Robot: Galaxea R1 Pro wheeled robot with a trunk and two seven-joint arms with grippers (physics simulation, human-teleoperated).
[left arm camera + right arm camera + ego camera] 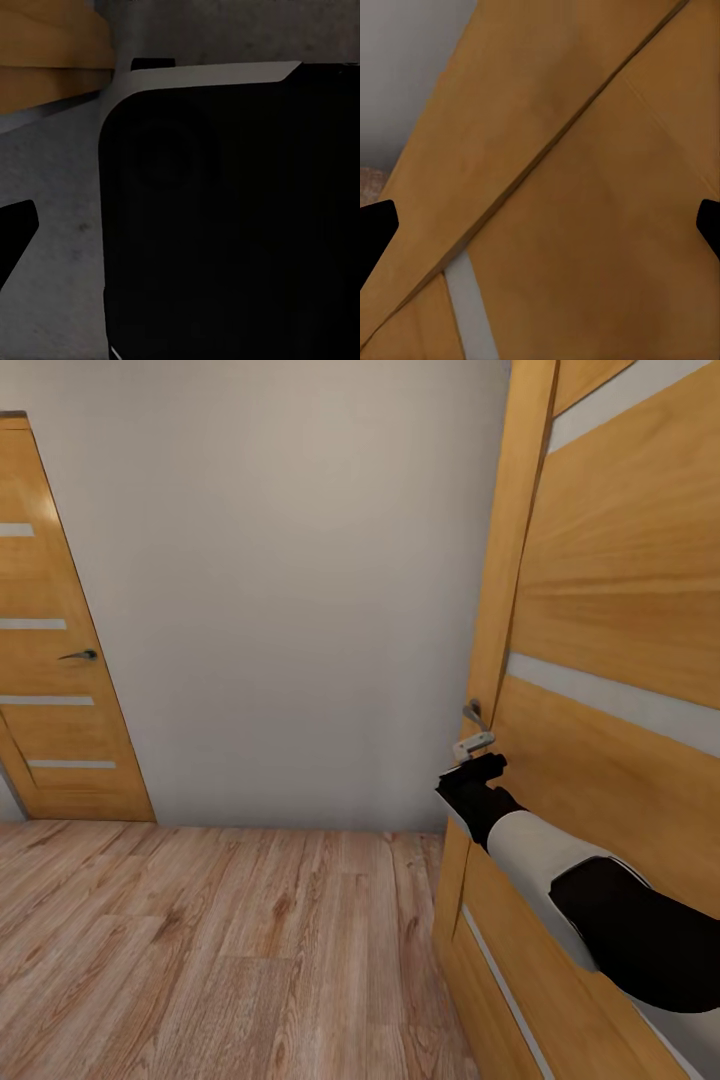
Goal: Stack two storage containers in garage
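Note:
The storage containers are out of view. My right arm reaches forward to an orange-brown wooden door [610, 620] with pale glass slits on the right. The right gripper [488, 764] sits just below that door's metal handle [473, 714], close to the door edge. In the right wrist view the right gripper [540, 225] is open. Its black fingertips [375, 229] stand wide apart with only the door panel between them. One left fingertip [15, 236] shows in the left wrist view, far out to the side, next to my own dark body [232, 217].
A second wooden door [55, 660] with a dark handle stands shut at the far left. A plain white wall [290, 590] lies between the doors. Light wood-plank flooring [220, 950] stretches ahead and to the left.

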